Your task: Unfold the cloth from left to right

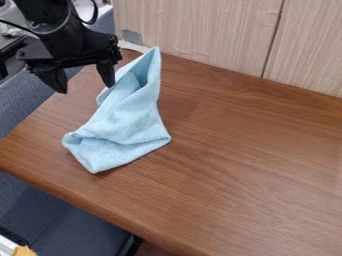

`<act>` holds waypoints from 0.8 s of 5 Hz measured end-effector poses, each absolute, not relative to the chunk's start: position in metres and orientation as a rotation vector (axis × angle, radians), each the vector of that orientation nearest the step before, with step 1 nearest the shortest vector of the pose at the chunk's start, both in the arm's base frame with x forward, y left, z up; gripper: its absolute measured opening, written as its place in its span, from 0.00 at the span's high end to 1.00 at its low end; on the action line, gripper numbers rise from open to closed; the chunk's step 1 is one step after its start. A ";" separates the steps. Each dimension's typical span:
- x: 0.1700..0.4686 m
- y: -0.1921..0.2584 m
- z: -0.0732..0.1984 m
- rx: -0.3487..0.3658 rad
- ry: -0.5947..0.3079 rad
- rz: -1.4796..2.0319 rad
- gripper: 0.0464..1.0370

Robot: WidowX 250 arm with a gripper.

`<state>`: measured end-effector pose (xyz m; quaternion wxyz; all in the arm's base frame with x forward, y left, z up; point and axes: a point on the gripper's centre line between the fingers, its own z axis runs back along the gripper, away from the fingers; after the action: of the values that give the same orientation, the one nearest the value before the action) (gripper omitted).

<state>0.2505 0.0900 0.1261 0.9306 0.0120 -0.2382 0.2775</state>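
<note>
Black two-finger tool (85, 87) hangs released and empty at ten o'clock, and the pale-blue fabric cloth (128, 127) lies bunched towards nine on the brown wooden worktop (240, 165), its rightward unfolding seemingly all to do.

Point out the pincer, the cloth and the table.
Pincer (87, 89): camera view, midway between its fingertips.
Cloth (129, 122): camera view, middle of its light blue fabric.
Table (247, 165): camera view, bare wood of its top.
</note>
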 end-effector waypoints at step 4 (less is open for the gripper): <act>0.261 0.102 0.058 -0.016 -0.355 0.625 0.04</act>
<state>0.2611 0.1025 0.0581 0.9360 -0.0080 -0.1736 0.3060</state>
